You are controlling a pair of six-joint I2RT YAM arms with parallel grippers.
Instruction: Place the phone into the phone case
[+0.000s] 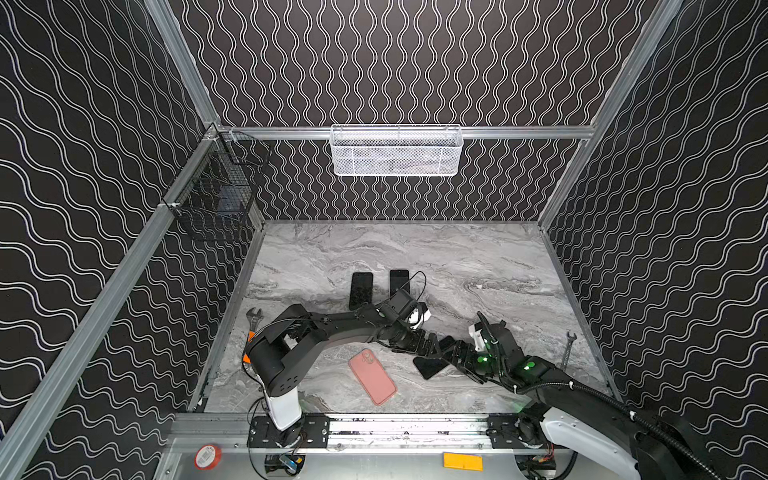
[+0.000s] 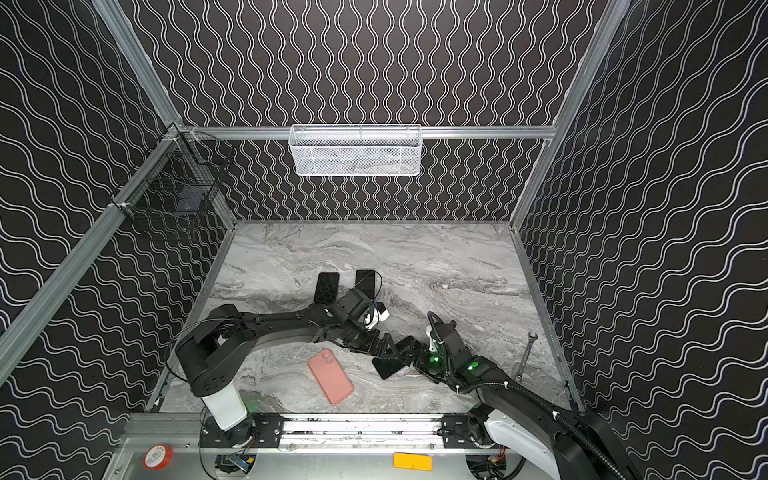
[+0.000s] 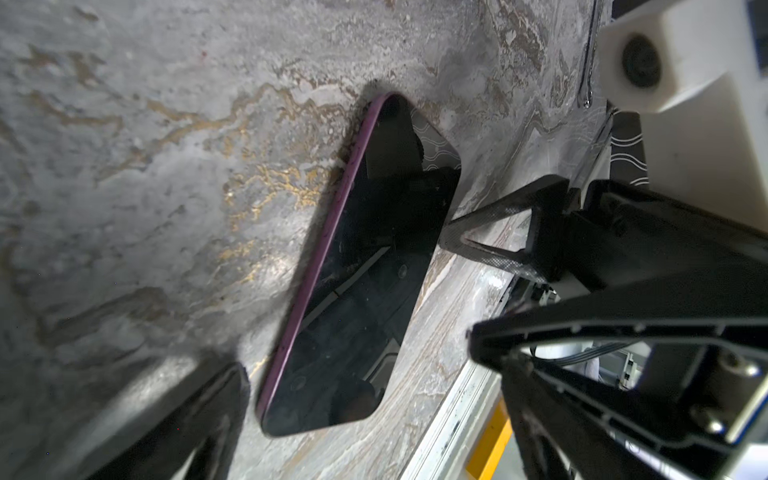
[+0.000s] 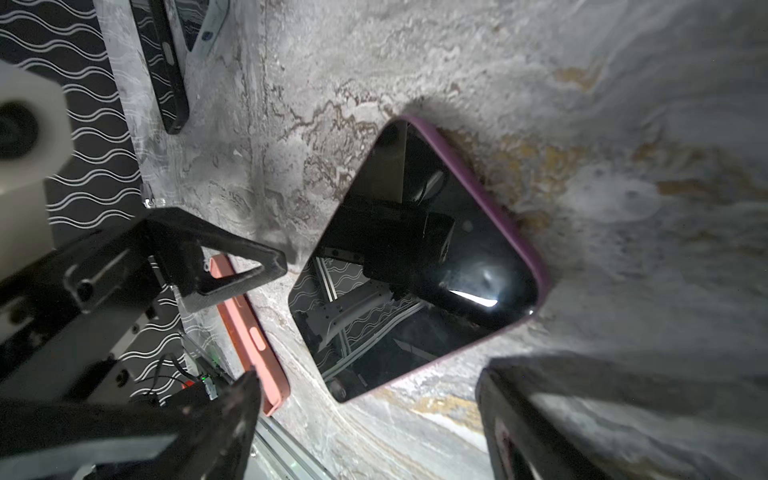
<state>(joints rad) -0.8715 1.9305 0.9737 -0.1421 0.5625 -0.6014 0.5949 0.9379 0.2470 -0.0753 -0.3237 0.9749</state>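
A phone [image 1: 430, 368] [image 2: 387, 368] with a black screen and a purple rim lies screen up on the marble table [image 1: 457, 266], between my two grippers. My left gripper [image 3: 356, 353] [image 1: 430, 345] is open above one end of the phone [image 3: 361, 270], its fingers on either side and clear of it. The right gripper [image 4: 368, 376] [image 1: 453, 354] is open too, facing the left one over the phone [image 4: 419, 253] with nothing between its fingers. A salmon-pink phone case [image 1: 372, 376] [image 2: 331, 376] [image 4: 249, 328] lies back up, to the left of the phone.
Two black phones or cases [image 1: 360, 289] [image 1: 399, 281] lie behind the left arm. An adjustable wrench [image 1: 254, 316] lies by the left wall and a spanner [image 1: 567, 351] by the right wall. A white basket [image 1: 396, 151] and a black wire basket [image 1: 216, 191] hang on the frame.
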